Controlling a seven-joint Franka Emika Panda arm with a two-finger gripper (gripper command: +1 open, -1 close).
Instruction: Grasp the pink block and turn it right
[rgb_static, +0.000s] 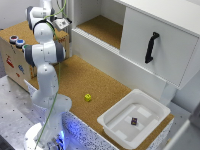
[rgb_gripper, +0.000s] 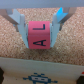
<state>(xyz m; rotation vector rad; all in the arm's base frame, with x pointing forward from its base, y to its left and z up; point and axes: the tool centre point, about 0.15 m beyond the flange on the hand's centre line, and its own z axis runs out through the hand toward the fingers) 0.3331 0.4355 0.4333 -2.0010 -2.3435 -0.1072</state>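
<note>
In the wrist view a pink block with black letters on its face sits between my two grey fingers. The fingers press on both of its sides over a cork surface. My gripper is shut on the block. In the exterior view the gripper is high up at the back, over the wooden box on the exterior view's left. The pink block is hidden there behind the hand.
A small yellow block lies on the cork table. A white bin at the front right holds a small dark block. A white cabinet with a black handle stands behind. A wooden box with push buttons stands at the left.
</note>
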